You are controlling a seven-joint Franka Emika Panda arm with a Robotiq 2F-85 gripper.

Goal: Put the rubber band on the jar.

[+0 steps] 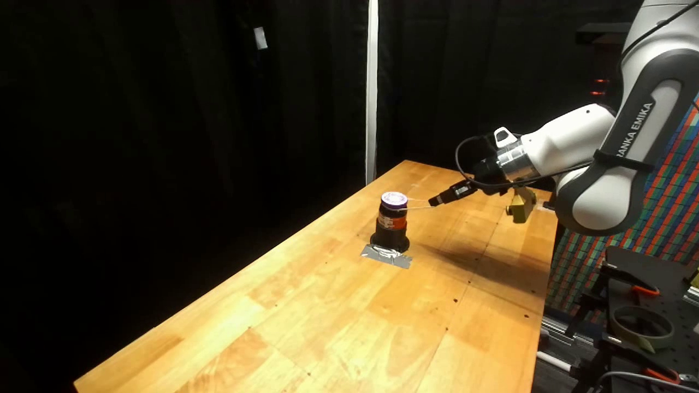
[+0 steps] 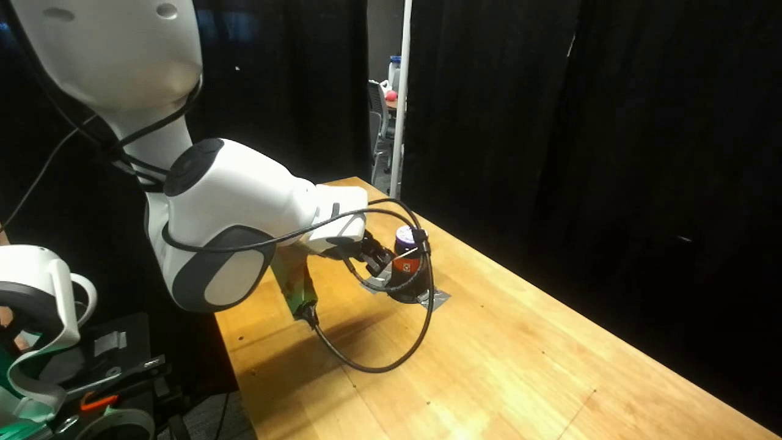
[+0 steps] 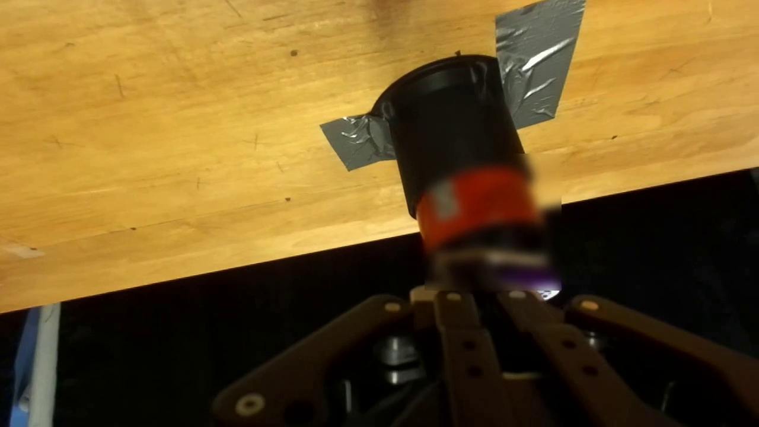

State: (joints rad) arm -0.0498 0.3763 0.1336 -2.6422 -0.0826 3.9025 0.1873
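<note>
Wooden table [image 1: 306,327] is supporting the upright jar [image 1: 392,221]. Gripper [image 1: 431,202] is hovering near the jar's top, fingers [image 3: 456,314] close together. Tape [image 3: 536,65] is touching the jar's foot. Band [image 1: 420,208], held by the fingers, is stretching to the jar's top.

Jar [image 1: 391,233]: upright, blk cyl. body, wider at btm; nr ctr of frame in both exterior views, upper ctr in wrist view, part blurred.
Lid [image 1: 394,198]: on, purple side, whitish top.
Label [image 1: 400,222]: orange w/ pale section.
Rubber band [image 1: 419,208]: thin, pale, taut; looks round jar at lid lvl, 2 strands to R in an exterior view.
</note>
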